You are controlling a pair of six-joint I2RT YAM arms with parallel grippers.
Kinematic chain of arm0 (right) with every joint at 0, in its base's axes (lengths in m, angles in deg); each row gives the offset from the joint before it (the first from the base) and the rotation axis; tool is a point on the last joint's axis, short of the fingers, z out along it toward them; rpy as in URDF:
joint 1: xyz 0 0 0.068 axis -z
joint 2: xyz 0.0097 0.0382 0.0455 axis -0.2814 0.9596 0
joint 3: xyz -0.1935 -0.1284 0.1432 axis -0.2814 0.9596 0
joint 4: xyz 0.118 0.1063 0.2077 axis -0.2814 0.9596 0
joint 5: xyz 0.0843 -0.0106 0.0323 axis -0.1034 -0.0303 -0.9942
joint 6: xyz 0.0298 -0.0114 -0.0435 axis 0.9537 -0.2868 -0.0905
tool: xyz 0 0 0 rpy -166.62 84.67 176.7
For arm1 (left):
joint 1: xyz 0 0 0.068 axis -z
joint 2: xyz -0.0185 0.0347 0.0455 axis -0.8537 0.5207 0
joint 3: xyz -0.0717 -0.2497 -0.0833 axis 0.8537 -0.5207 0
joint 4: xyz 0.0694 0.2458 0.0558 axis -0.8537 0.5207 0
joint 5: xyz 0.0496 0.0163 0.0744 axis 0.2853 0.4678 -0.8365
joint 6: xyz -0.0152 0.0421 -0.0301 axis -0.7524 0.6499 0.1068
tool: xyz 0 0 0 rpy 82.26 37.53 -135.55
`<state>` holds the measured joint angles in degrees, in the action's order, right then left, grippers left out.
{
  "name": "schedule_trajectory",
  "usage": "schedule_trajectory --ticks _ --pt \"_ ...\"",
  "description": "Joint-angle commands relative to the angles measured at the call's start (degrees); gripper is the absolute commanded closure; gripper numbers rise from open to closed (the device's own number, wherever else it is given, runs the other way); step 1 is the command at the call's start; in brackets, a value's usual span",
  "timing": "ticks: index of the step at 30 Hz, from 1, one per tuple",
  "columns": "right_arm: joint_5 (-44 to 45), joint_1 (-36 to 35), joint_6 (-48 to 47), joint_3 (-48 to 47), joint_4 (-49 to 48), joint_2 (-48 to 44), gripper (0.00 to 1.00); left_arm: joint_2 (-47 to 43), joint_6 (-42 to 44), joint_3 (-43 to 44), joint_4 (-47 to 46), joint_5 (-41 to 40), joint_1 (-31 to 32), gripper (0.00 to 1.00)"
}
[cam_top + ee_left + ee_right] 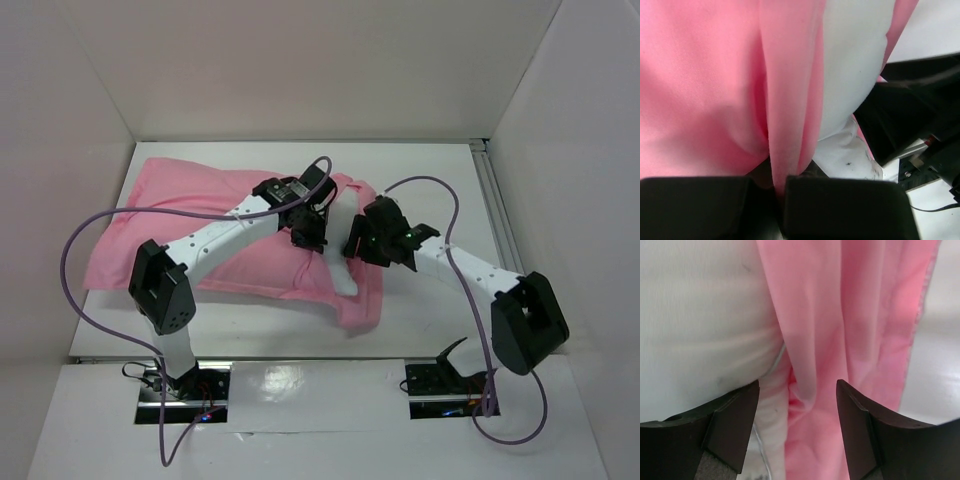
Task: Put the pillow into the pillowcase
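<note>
Pillow [346,272] mostly inside pillowcase [200,200], mid tabletop [430,320]; white end sticks out at the right-side opening. Left fingers [840,207] pressed together, pinching a pink fold at the opening. Right fingers [732,425] spread, straddling hem and pillow end. Remaining: tuck end in, pull hem over.

Overhead camera looks down; both wrist cameras closely face the pillowcase [715,90].

One white pillow [343,272]. One pink pillowcase [200,200]. Two robot arms: the left arm [215,240] and the right arm [470,265]. Two pincers, one on each: the left pincer [306,240] and the right pincer [355,246]. Two purple cables: the left cable [63,262] and the right cable [432,179]. One table [430,320].
</note>
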<state>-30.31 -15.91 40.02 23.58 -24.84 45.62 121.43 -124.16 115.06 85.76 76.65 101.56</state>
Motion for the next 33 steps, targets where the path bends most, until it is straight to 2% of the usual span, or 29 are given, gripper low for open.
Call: schedule_trajectory --ticks 1,3,7,9,12,14,16,17,22,25,29,33 --pt "0.9 0.61 -2.5 -5.42 -5.25 5.64 0.3 0.05 0.64 1.0 -1.63 0.79 -1.62 1.0" --pt "2.21 0.61 -1.99 -6.73 -5.25 9.06 0.35 -0.56 0.11 1.0 -2.15 1.32 -2.24 1.0" --pt "2.74 0.61 -1.46 -3.06 -7.88 7.42 0.48 -1.09 -1.99 2.23 -2.16 -0.09 -4.53 1.0" --pt "2.75 0.61 -1.46 -2.52 -8.68 6.89 0.49 -1.09 -2.0 2.23 -2.94 0.53 -6.02 1.0" --pt "5.73 0.61 -2.6 -3.05 -8.68 10.74 0.51 -1.09 -2.0 2.23 -3.56 2.02 -6.02 1.0" --pt "6.26 0.61 -4.09 -3.57 -8.68 11.98 0.61 -1.09 -1.48 2.85 -3.56 2.55 -6.02 1.0" --pt "7.4 0.61 -6.01 -4.27 -9.29 11.98 0.78 -1.09 -1.47 2.85 -3.56 3.08 -6.55 1.0" --pt "7.93 1.22 -6.64 -4.28 -9.29 11.37 0.98 -1.09 -1.47 2.85 -3.56 3.86 -6.55 1.0" --pt "10.04 2.45 -10.5 -4.28 -6.05 6.46 1.0 -2.14 -1.47 1.71 -4.7 3.87 -7.17 1.0" --pt "8.82 2.45 -11.74 -1.92 -4.56 -1.09 1.0 -2.15 -4.27 1.7 -4.7 1.42 -9.09 1.0" --pt "3.9 2.45 -15.43 -0.6 -2.79 -10.15 1.0 0.39 -9.63 3.8 -5.23 -3.07 -12.08 1.0" --pt "-2.68 1.84 -19.11 -1.12 -2.26 -17.97 1.0 4.17 -12.71 6.27 -4.7 -7.47 -12.09 1.0"
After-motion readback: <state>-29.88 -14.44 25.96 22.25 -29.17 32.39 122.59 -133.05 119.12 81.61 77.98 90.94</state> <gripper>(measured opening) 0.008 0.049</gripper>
